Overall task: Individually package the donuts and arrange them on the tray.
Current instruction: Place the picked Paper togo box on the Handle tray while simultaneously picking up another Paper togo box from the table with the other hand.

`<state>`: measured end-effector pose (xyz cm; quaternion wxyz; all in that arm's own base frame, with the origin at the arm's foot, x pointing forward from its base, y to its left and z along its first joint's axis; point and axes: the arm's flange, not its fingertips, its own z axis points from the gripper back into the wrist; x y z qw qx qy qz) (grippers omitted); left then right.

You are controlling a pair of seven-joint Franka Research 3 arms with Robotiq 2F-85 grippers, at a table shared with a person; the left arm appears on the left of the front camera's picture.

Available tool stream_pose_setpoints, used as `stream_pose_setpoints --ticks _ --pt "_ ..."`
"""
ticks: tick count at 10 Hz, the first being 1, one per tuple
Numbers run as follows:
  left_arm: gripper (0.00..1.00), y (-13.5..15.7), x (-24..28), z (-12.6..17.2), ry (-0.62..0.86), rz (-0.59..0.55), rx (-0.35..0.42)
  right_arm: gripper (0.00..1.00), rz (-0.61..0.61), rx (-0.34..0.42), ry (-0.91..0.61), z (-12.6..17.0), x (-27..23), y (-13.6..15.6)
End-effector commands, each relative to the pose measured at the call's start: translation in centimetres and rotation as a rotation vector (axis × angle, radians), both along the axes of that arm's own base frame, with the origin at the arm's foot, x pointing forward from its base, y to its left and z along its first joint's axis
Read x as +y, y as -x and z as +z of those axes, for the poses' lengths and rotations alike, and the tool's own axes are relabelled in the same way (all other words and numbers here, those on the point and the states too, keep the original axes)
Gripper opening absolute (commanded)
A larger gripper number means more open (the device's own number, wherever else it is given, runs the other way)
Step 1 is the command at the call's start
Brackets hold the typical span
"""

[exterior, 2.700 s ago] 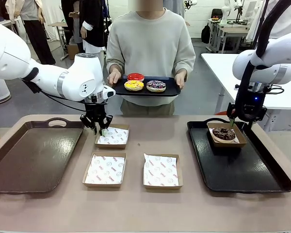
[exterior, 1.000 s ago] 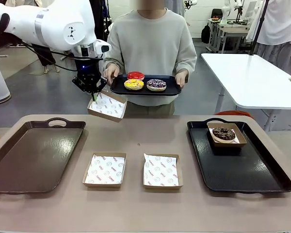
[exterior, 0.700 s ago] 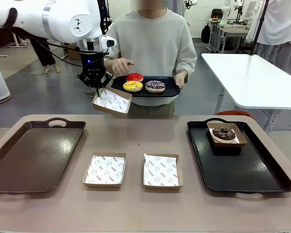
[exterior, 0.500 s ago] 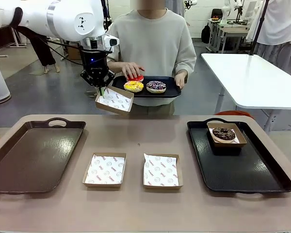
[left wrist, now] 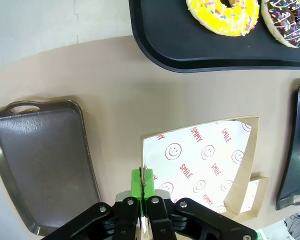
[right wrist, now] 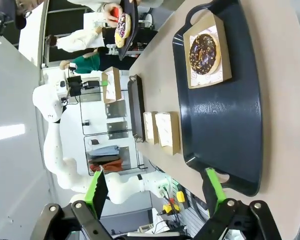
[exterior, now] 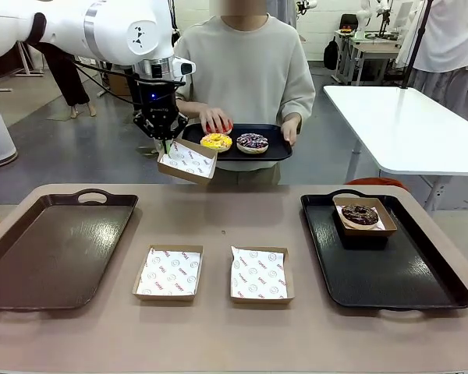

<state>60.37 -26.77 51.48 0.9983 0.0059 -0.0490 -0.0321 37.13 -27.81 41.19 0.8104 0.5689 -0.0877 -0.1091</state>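
My left gripper (exterior: 166,146) is shut on the rim of a paper-lined box (exterior: 189,162), holding it tilted in the air just below the person's small black tray (exterior: 274,145). That tray carries a yellow sprinkled donut (exterior: 216,141) and a purple-brown drizzled donut (exterior: 252,142). The person's hand (exterior: 215,119) rests on the red donut (exterior: 221,128). In the left wrist view the green pads (left wrist: 142,180) pinch the box (left wrist: 205,160) edge. The chocolate donut (exterior: 360,214) lies boxed on the right black tray (exterior: 390,280). My right gripper (right wrist: 155,192) is open, out of the front view.
A brown tray (exterior: 54,249) lies at the table's left. Two open paper-lined boxes (exterior: 168,273) (exterior: 261,274) sit side by side at the table's middle front. The person stands at the far edge. A white table (exterior: 405,125) stands behind on the right.
My left arm lifted the box off the table and carried it up and right to the person's tray. The person's hand moved onto the red donut. The right arm left the front view.
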Motion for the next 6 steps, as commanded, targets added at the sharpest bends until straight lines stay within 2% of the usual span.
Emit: stream_pose_setpoints --ticks 1,3,4,6 --pt "0.00 0.26 0.17 0.22 0.000 -0.005 -0.006 1.00 0.007 -0.050 -0.016 -0.05 -0.06 -0.04" --pt "0.00 0.26 0.17 0.22 0.000 -0.005 -0.006 1.00 -0.011 -0.057 0.004 -0.26 0.34 -0.49" --pt "0.00 0.26 0.17 0.22 0.000 -0.005 -0.006 1.00 0.009 -0.015 0.004 -0.09 0.10 -0.09" --pt "0.00 0.26 0.17 0.22 0.000 -0.005 -0.006 1.00 0.009 -0.015 0.004 -0.09 0.10 -0.09"
